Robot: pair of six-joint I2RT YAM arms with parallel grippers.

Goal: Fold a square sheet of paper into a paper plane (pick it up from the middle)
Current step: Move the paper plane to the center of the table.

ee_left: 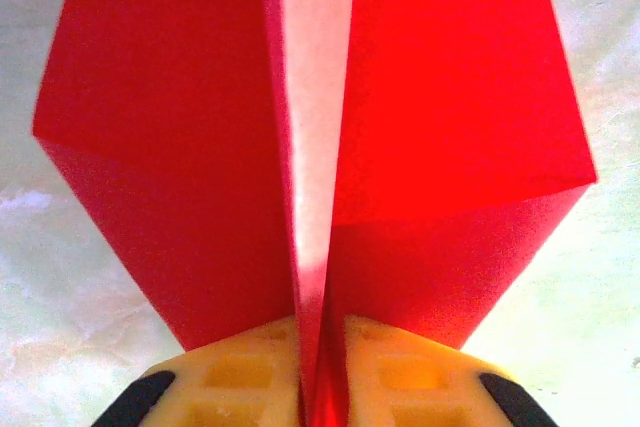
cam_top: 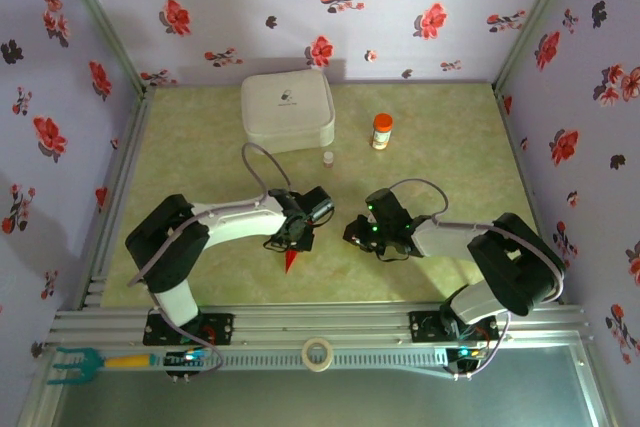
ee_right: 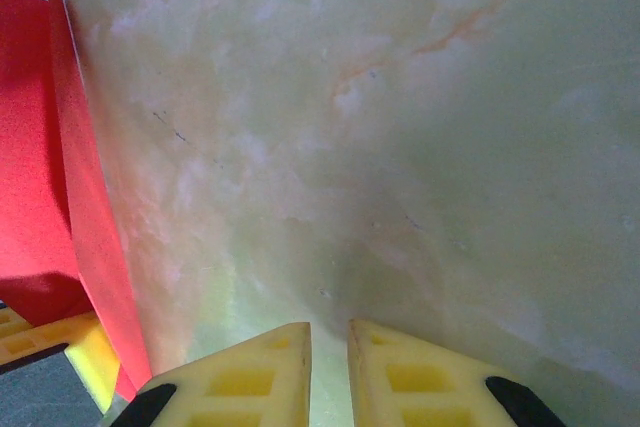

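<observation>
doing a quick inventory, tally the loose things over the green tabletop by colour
red: 1, the folded paper
white: 2, the case and a tiny item too small to name
orange-capped: 1, the bottle
total: 4

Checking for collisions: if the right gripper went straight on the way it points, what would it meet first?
Probably the bare table, straight ahead of the right gripper; the folded red paper sits aside.
</observation>
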